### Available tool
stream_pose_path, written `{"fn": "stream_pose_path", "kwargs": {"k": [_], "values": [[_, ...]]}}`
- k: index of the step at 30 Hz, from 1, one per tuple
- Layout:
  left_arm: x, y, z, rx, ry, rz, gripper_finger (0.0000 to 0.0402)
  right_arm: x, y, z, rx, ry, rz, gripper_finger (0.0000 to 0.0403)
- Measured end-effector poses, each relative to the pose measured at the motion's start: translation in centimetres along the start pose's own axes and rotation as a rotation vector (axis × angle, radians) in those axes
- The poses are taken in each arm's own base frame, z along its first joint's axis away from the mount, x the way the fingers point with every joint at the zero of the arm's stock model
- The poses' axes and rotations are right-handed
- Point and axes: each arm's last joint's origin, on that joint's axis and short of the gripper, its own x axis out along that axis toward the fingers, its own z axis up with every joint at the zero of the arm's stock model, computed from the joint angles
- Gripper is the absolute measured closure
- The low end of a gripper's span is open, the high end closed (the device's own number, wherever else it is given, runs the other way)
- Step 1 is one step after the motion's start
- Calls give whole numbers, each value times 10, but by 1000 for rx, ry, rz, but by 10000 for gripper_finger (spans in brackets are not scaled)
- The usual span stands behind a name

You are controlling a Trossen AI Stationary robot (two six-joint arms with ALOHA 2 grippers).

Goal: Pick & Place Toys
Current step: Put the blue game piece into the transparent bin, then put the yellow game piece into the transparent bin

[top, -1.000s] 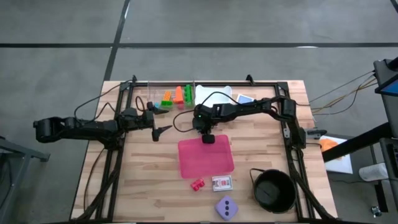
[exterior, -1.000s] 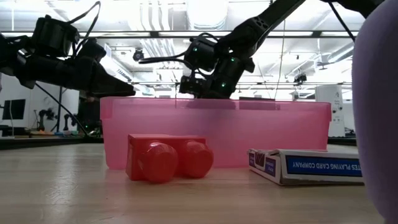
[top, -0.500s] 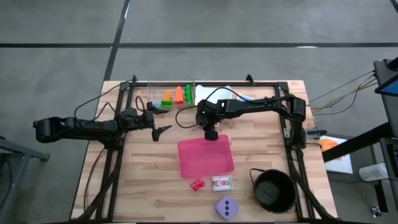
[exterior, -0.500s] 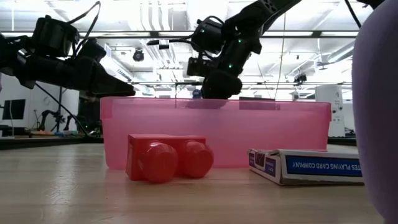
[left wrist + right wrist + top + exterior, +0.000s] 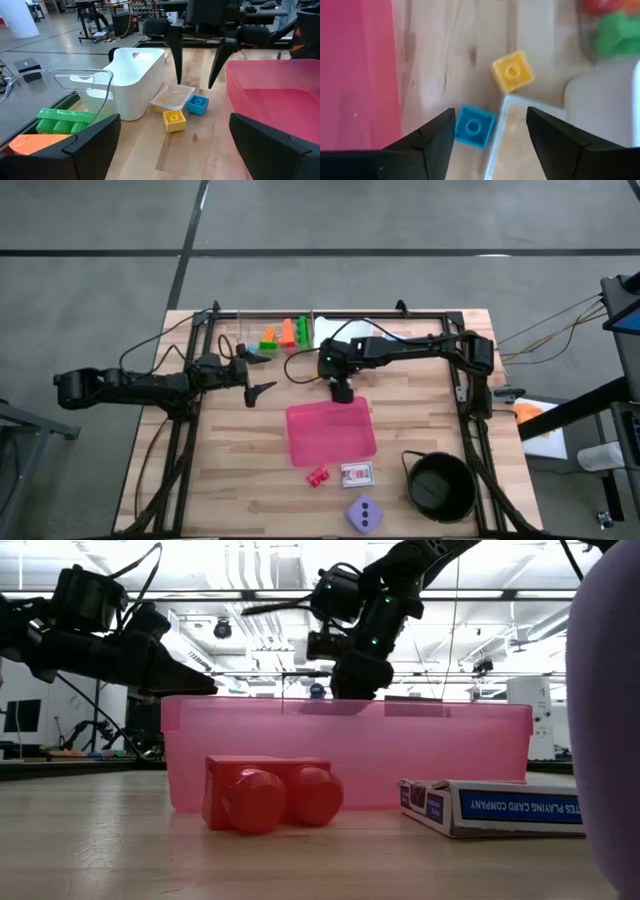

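Lying between parted, empty right fingers (image 5: 490, 135): blue brick (image 5: 474, 126), untouched.

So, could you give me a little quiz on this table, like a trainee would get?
1. True or false: the right claw grips the blue brick.
2. Which lies nearest the bowl? A: the die. B: the green bricks. C: the yellow brick.
3. Fill in: the red brick lies ___ the pink tray.

Key: 1 false, the claw is open and empty above the brick; 2 A; 3 beside.
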Motion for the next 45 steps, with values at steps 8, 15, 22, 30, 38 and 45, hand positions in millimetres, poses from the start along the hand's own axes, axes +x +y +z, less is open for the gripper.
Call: {"fn": "stream_pose_path", "kwargs": {"k": [8,15,22,30,38,45], "values": [[0,0,0,0,0,0,26,14,4,-12,39,58,46,156],[0,0,0,-3,0,0,26,34,5,-18,44,111,56,156],[0,0,0,-3,1,0,26,36,4,-18,43,118,45,169],[0,0,0,-2,0,-1,26,36,4,-18,42,116,32,287],[0,0,0,0,1,0,26,29,4,-16,29,101,35,381],[0,0,0,0,4,-1,26,18,2,-9,13,61,24,387]]}}
